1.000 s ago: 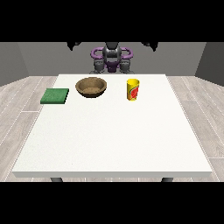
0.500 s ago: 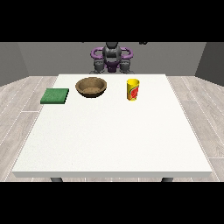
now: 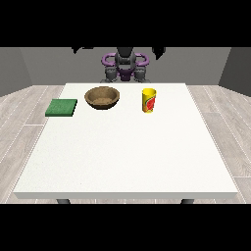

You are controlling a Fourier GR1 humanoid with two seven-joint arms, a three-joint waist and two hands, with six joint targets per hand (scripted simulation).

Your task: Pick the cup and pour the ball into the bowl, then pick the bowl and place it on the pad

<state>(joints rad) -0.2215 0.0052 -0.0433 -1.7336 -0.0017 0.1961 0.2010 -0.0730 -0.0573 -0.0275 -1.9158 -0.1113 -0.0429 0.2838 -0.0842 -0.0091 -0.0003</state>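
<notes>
The cup (image 3: pixel 149 100) stands upright on the white desk (image 3: pixel 127 152), toward the far edge and somewhat to the view's right of centre. It is yellow, with a red patch on the side that faces the camera (some kind of label or printed mark, but no letters or brand can be read on it). Its mouth is open at the top; whether a ball lies inside cannot be told from this angle.

The bowl (image 3: pixel 102 97) sits to the view's left of the cup, apart from it, at about the same depth on the desk. It is brown and round, with a darker rim and a paler, speckled inside. No writing shows on it.

The pad (image 3: pixel 62 107) lies flat further to the view's left, near the desk's left edge and apart from the bowl. It is a plain green square with no marking.

The robot (image 3: pixel 125 65) stands behind the far edge of the desk, with purple rings at its hips. Dark shapes show at the very top of the scene on either side of its torso, but they are too small to make out as hands, so how the fingers lie cannot be told. Nothing touches the cup, the bowl or the pad.
</notes>
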